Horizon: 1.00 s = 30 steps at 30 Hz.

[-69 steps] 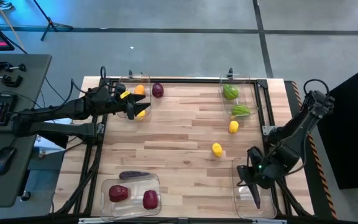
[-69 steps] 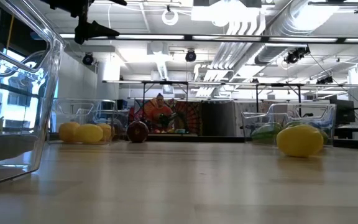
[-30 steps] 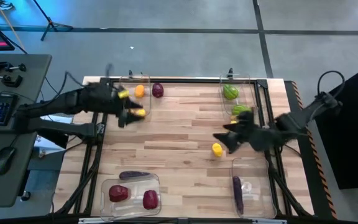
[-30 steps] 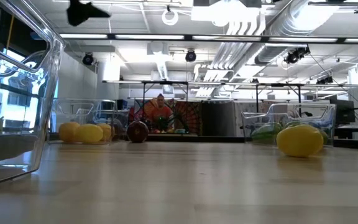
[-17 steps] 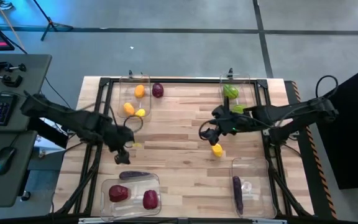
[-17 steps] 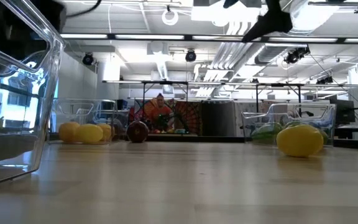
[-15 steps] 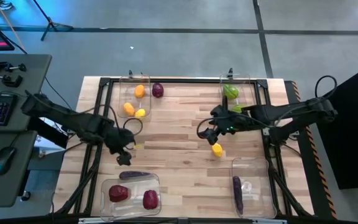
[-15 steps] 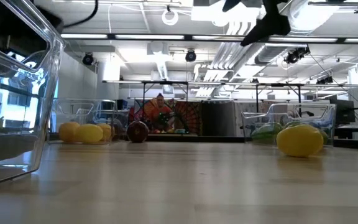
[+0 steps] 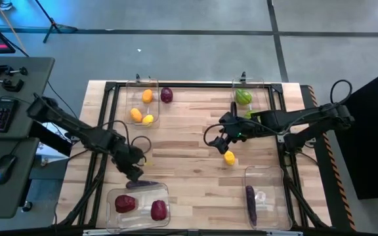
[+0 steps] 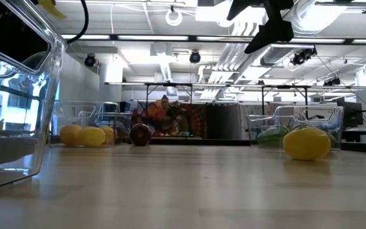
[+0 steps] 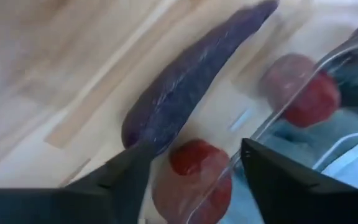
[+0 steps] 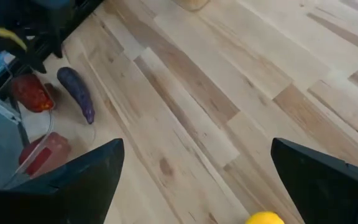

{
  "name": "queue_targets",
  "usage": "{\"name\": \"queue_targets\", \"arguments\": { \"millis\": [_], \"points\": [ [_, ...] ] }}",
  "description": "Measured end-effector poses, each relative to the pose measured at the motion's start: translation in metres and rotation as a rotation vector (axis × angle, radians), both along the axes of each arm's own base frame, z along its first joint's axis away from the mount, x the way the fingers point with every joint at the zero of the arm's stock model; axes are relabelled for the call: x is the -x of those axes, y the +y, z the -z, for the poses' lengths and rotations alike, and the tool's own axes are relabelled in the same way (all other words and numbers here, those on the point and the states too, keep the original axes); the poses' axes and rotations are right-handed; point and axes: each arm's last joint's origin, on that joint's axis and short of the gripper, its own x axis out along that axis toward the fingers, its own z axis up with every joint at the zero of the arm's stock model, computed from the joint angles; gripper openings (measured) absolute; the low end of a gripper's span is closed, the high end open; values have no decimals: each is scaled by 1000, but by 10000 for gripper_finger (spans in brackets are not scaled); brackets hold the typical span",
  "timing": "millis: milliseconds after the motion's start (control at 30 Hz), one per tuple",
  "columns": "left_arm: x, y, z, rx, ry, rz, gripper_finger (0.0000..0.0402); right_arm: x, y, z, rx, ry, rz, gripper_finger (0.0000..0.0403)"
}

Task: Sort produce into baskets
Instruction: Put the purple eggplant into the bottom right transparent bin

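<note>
Now the left gripper (image 11: 188, 165), fingers spread, hangs over the long purple piece (image 11: 188, 87) lying on the table just beside the near-left basket (image 9: 164, 195); I judge it should close across the thick middle.

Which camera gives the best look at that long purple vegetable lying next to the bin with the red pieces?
The left wrist view: the purple vegetable fills the picture, lying on the wood just ahead of the open left gripper. The high view shows it small, partly under that gripper; the right wrist view shows it far off. The low view shows it only dark and blurred, through the basket's clear wall.
</note>
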Motion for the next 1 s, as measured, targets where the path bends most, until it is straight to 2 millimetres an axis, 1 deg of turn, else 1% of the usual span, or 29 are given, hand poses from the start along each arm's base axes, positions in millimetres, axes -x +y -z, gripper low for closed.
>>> {"name": "queue_targets", "arguments": {
  "millis": [133, 233, 267, 300, 533, 767, 1000],
  "points": [
    [-2, -9, 10, -9, 56, 28, 123, 0, -1, 0, 18, -2, 16, 397],
    [-6, -7, 15, -27, 76, 17, 39, 0, -1, 0, 35, -4, 31, 397],
    [-7, -6, 16, -32, 74, 6, 21, 0, -1, 0, 36, -5, 31, 397],
    [-9, -5, 17, -34, 71, -4, 11, 0, -2, 0, 36, -5, 32, 397],
    [-25, -10, 24, 57, 31, 14, 2, 0, -3, 0, 36, -4, 36, 397],
    [-30, -12, 38, 28, 79, 32, 0, 0, -3, 0, 43, -5, 42, 397],
    [-32, -13, 43, 25, 91, 42, 0, 1, -3, 1, 45, 10, 42, 397]
  ]
}}
